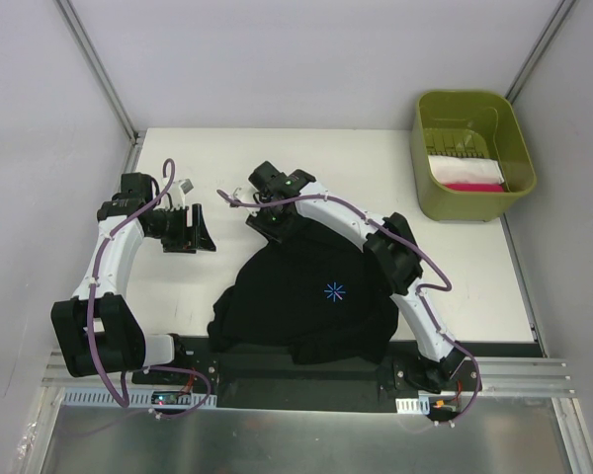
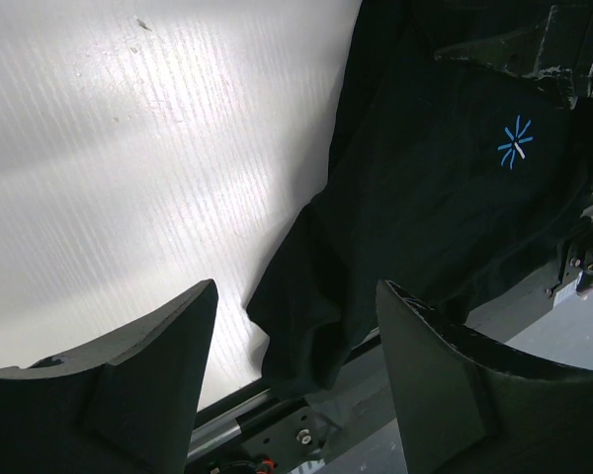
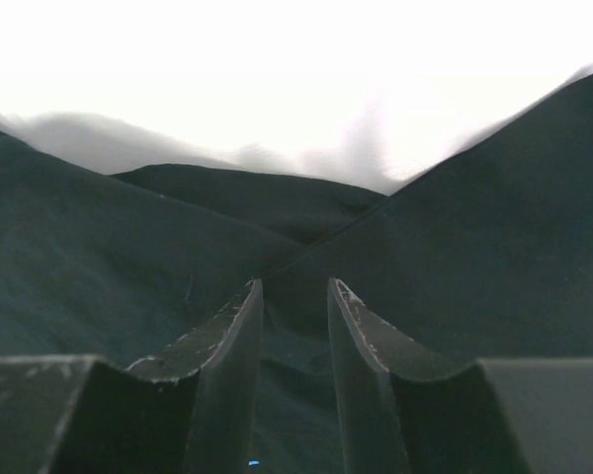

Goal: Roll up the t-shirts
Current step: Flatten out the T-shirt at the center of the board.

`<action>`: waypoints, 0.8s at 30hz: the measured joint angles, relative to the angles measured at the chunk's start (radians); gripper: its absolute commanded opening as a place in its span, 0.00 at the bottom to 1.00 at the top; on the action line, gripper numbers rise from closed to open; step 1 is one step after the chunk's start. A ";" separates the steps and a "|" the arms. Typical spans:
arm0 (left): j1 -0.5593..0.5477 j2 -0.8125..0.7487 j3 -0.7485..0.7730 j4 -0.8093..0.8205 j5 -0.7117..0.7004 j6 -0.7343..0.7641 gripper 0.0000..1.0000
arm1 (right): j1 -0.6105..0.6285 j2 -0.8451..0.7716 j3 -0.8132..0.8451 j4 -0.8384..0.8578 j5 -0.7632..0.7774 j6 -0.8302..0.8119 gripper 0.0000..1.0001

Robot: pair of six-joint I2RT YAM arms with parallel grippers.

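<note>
Cloth is heaped in soft folds at the near middle of the white table (image 1: 455, 286): the black t-shirt (image 1: 306, 306) is laid there crumpled, and its near hem is draped just past the table's near edge. Its small light-blue starburst print (image 1: 334, 290) is turned upward, roughly over the table's middle line.

The right gripper (image 1: 275, 219) is lowered onto the shirt's far edge, close to the table's centre. Its fingers (image 3: 227, 336) are held narrowly apart. Dark cloth is seen in the gap and creases are drawn toward the fingertips, but whether the cloth is actually pinched cannot be told.

The left gripper (image 1: 190, 229) is held over the bare left half of the table, clear of the cloth, with its jaws spread wide and nothing caught between them.

A green bin (image 1: 471, 153) is set at the table's far right corner, partly beyond its edge, and folded white cloth (image 1: 465, 168) and pink cloth (image 1: 469, 186) are kept inside it
</note>
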 measured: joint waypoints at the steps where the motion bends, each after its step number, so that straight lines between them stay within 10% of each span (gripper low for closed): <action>1: 0.000 0.000 0.000 0.000 0.000 0.000 0.65 | 0.000 0.000 0.000 -0.002 -0.003 -0.002 0.36; 24: 0.000 0.000 0.000 0.000 -0.001 0.000 0.65 | 0.004 0.010 0.001 -0.007 0.003 -0.033 0.18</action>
